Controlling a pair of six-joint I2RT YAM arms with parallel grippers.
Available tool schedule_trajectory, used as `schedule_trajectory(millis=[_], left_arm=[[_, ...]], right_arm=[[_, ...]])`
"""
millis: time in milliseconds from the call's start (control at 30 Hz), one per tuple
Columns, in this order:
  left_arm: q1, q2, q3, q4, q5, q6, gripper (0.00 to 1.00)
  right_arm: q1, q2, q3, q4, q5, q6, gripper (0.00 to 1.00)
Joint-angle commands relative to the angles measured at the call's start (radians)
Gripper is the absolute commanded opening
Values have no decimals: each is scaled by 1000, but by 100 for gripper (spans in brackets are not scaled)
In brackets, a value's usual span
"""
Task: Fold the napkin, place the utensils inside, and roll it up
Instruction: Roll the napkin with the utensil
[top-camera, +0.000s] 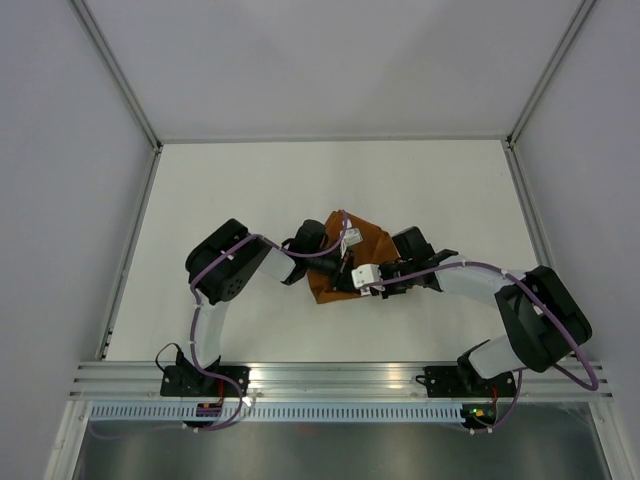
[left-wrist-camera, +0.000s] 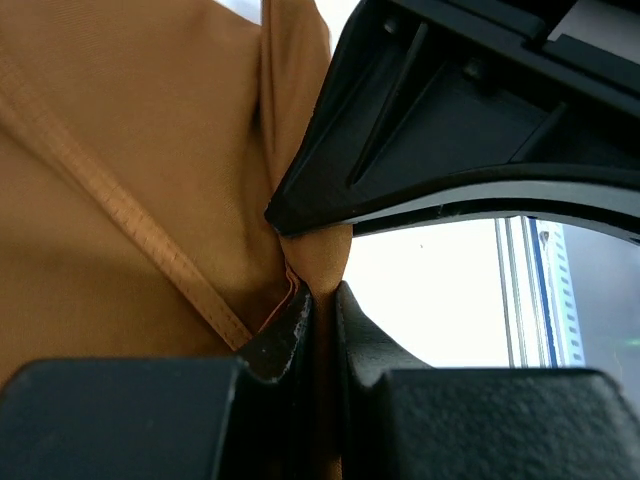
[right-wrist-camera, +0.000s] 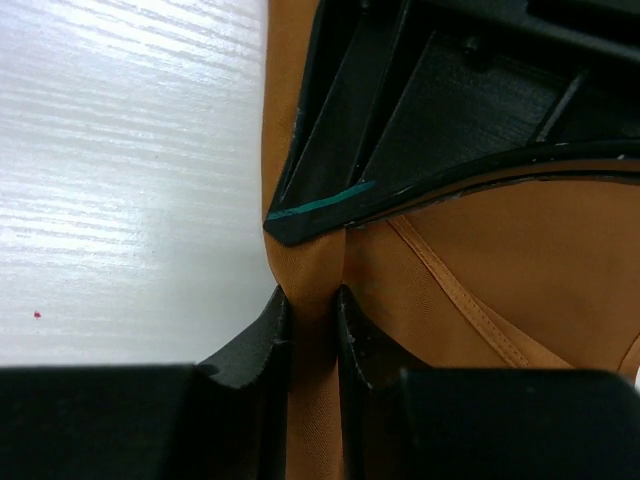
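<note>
Top view: the napkin (top-camera: 372, 241) sits bunched mid-table (top-camera: 230, 190). I'm crowding it from nine and three o'clock, so my fingertips are hidden here. No knife anywhere in sight; whether it lies under the cloth or under me, I can't tell.

Left wrist: my left gripper (left-wrist-camera: 322, 300) is clamped on a thin ridge of napkin, with the hem (left-wrist-camera: 150, 232) running off toward ten o'clock. It's a narrow bite, right at the tips. Pull hard and that ridge could slide straight out.

Right wrist: my right gripper (right-wrist-camera: 313, 300) is closed on a similar pinch, with bare table at nine o'clock and cloth spreading toward three. The risk as I judge it: both grippers hold close together, so an uneven lift could twist the cloth instead of laying a flat fold. One slipped pinch and the fold collapses. And if the knife is under there, dragging could shove it askew.
</note>
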Motion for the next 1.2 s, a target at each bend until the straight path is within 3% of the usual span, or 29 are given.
schedule_trajectory(millis=[0, 67, 100, 167, 233, 367, 467, 800, 1000, 1167], left_arm=[[3, 62, -41, -150, -56, 27, 2], [7, 48, -44, -150, -70, 27, 5], [9, 43, -52, -144, -90, 27, 11], [15, 17, -67, -121, -114, 20, 15], [24, -10, -89, -98, -167, 14, 28], [35, -108, -127, -66, -263, 11, 37], [36, -187, -161, -47, -366, 17, 39], [36, -502, -412, 133, -959, -36, 43], [24, -687, -557, 193, -1131, 5, 44], [-71, -810, -666, 288, -1268, 97, 45]], right_arm=[[23, 52, 9, -26, 45, 32, 19], [26, 79, 41, -61, 50, 41, 12], [25, 101, 69, -78, 50, 44, 10], [25, 131, 103, -156, 45, 30, 8], [26, 182, 163, -213, 42, 29, 6], [25, 256, 248, -364, 30, 33, 3], [26, 300, 301, -430, 24, 51, 3], [25, 432, 429, -605, -13, 73, 3], [25, 593, 616, -769, -33, 93, 2], [25, 739, 770, -870, -30, 139, 2]])
